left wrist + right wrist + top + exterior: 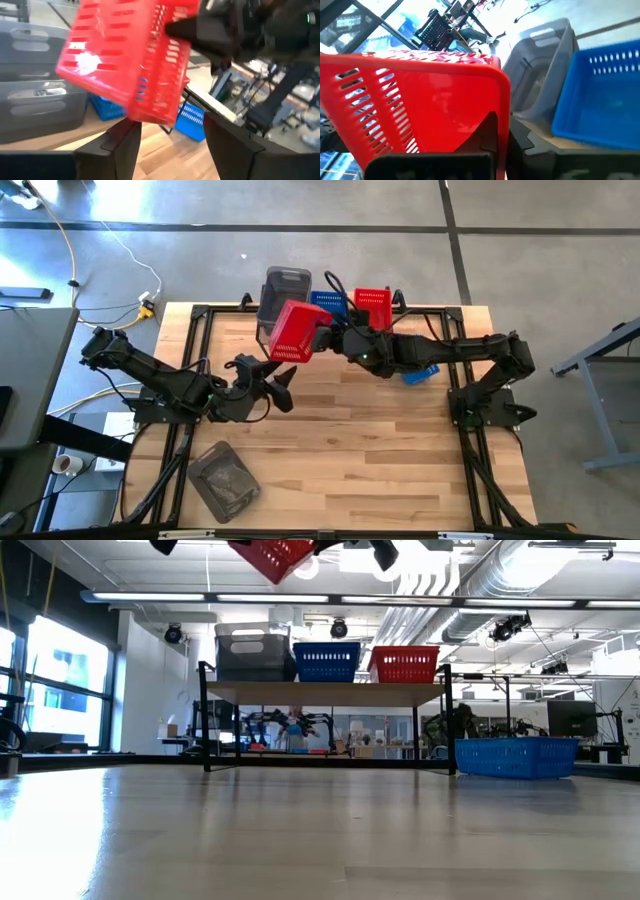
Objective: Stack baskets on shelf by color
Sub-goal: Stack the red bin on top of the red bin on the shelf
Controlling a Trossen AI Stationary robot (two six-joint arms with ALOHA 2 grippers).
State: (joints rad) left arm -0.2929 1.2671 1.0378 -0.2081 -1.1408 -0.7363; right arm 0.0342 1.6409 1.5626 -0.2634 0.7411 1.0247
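Note:
A red basket (295, 330) hangs tilted in the air in front of the shelf (325, 693), with my right gripper (328, 338) shut on it. My left gripper (172, 145) stands open just on the near side of it, its fingers (120, 145) below the basket's lower corner and apart from it. The shelf along the table's far edge carries a grey basket (253, 652), a blue one (326, 662) and a red one (405, 664), each resting on its bottom. Another blue basket (515, 755) and another grey one (222, 480) sit on the table. My right gripper holds the red basket by one wall at its rim (172, 37), on the side toward the table's right. A dark finger (491, 132) lies against the wall; the other is hidden behind it. The fingers come nearly level from the right. The basket is lifted clear and tilted.
The blue basket on the table lies under my right arm (440, 350). The grey basket on the table is near the front left corner. Bare tabletop (360, 450) stretches across the middle and near right.

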